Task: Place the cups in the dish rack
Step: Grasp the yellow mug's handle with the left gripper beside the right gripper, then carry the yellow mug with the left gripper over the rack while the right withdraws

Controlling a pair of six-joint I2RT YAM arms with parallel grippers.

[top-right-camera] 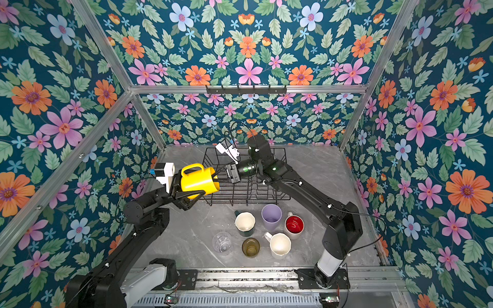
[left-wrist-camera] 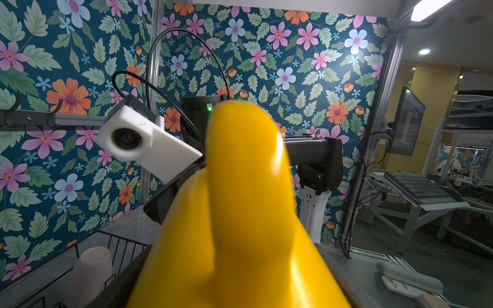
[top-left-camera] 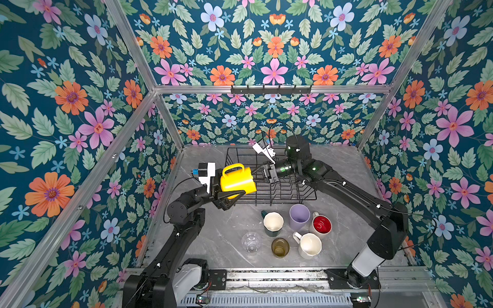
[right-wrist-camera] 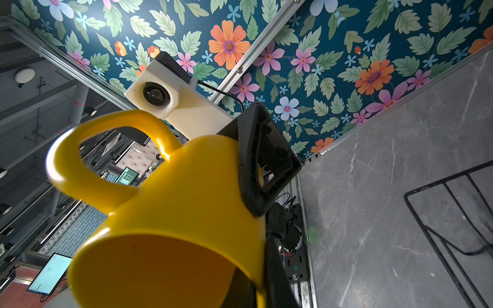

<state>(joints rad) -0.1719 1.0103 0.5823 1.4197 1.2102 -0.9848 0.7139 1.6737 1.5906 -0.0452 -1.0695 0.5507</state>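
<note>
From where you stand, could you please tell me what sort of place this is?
Most likely a robotics lab test cell: an aluminium frame lined with floral wallpaper, a marble-look tabletop carrying a black wire dish rack, and, in the left wrist view, a monitor and keyboard outside.

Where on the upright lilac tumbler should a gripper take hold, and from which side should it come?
Best take the lilac tumbler by its rim from above, one finger inside its open mouth, one outside on the wall facing the dish rack. It has no handle, and the dark green mug and red-lined white mug stand close beside it.
</note>
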